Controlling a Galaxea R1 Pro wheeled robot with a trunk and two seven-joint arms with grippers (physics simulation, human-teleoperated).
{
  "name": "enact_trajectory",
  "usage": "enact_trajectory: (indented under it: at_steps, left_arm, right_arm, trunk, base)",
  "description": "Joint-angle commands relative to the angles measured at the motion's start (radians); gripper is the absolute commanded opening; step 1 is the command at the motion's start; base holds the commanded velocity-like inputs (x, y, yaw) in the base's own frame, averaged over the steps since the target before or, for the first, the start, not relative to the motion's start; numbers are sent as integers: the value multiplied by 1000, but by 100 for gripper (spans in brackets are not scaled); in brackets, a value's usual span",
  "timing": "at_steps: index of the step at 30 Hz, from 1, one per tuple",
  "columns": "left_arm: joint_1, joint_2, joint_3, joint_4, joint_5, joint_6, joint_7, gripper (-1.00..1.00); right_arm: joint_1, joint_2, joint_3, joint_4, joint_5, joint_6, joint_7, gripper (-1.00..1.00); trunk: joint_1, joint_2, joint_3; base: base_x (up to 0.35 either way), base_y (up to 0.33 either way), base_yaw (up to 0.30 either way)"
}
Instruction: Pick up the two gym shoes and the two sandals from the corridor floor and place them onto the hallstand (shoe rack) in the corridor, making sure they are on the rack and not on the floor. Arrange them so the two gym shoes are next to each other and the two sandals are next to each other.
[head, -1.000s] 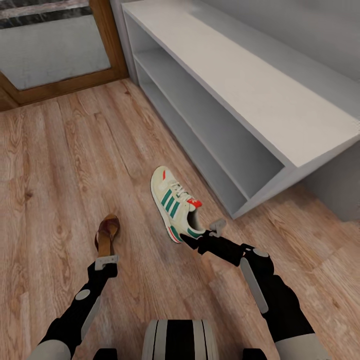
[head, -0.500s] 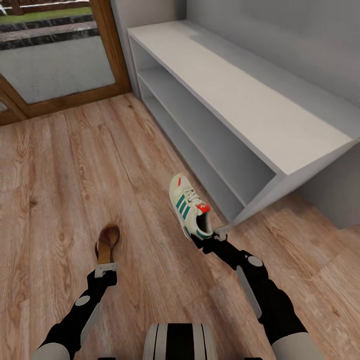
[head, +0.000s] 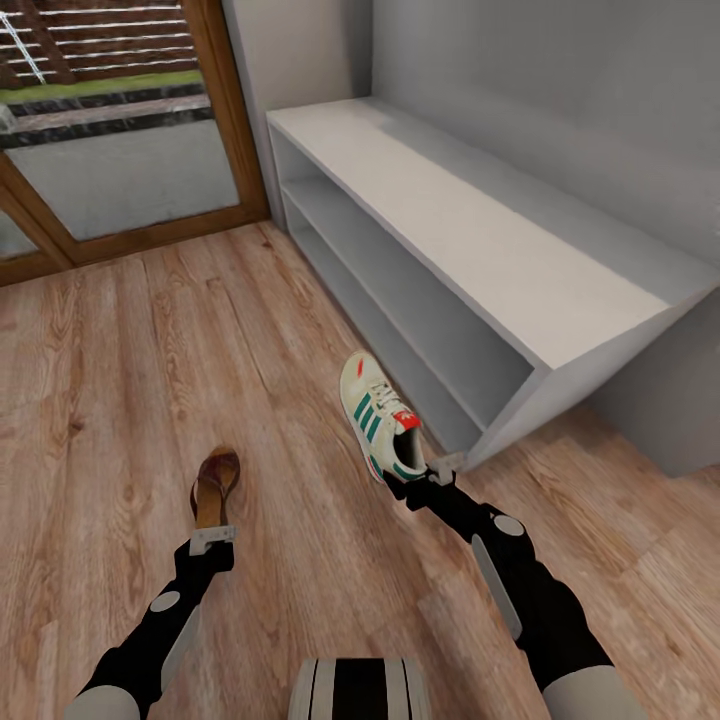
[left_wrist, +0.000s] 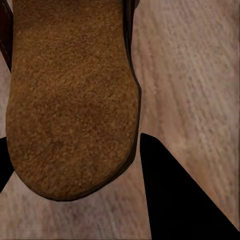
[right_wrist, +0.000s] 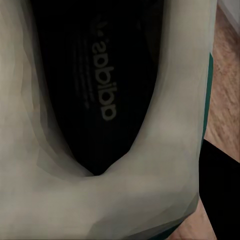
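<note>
head view: right claw (head: 428, 476) grips the heel end of a gym shoe (head: 379, 414), cream-white with green stripes, red tongue tab; toe points away from the robot, shoe looks lifted off the corridor floor (head: 130, 380), just beside the near corner of the hallstand (head: 480, 240). left claw (head: 212, 538) closed on the heel end of a dark-brown sandal (head: 214, 482) with tan insole, toe pointing away; cannot tell if the sandal is off the floor or touching it. sandal and gym shoe well apart, sandal on the left. hallstand is pale grey-white with a long tabletop and two open shelves below, slanted side panel at the near end, set against a grey wall (head: 560, 110). wood-framed glass door (head: 120, 150) at the far left beyond the floor.

left wrist view: sandal (left_wrist: 70, 95) tan suede-like insole with dark rim, rounded heel end closest to the camera. black fingers (left_wrist: 175, 200) flank the heel on both sides, holding it. wood-plank floor (left_wrist: 195, 75) beside it.

right wrist view: gym shoe (right_wrist: 100, 190) seen into its opening, dark insole with printed logo, cream padded collar, green edge at the heel. one black finger (right_wrist: 220, 195) outside the heel wall, so the claw is clamped on the heel. strip of floor (right_wrist: 225, 95) beside the shoe.
</note>
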Motion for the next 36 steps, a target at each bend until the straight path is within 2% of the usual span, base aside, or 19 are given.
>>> enact_trajectory:
  at_steps: [1, 14, 22, 36]
  left_arm:
    - [0, 0, 1, 1, -2, -2, 0, -100]
    - [0, -2, -1, 2, -1, -2, 0, -100]
    - [0, -3, -1, 4, -2, -3, 0, -100]
    - [0, -2, -1, 6, -1, -4, 0, -100]
  right_arm:
    - [0, 0, -1, 1, -9, 8, 1, -100]
    - [0, 0, -1, 34, -9, 8, 1, -100]
    - [0, 0, -1, 35, -9, 7, 1, -100]
    - [0, -1, -1, 35, -9, 7, 1, -100]
  trunk:
    - [-1, 0, 5]
    - [-6, 3, 77]
    - [-6, 3, 90]
    - [-6, 3, 113]
  base:
    - [0, 0, 0]
    - [0, 0, 0]
    - [-13, 4, 0]
    - [-249, 142, 0]
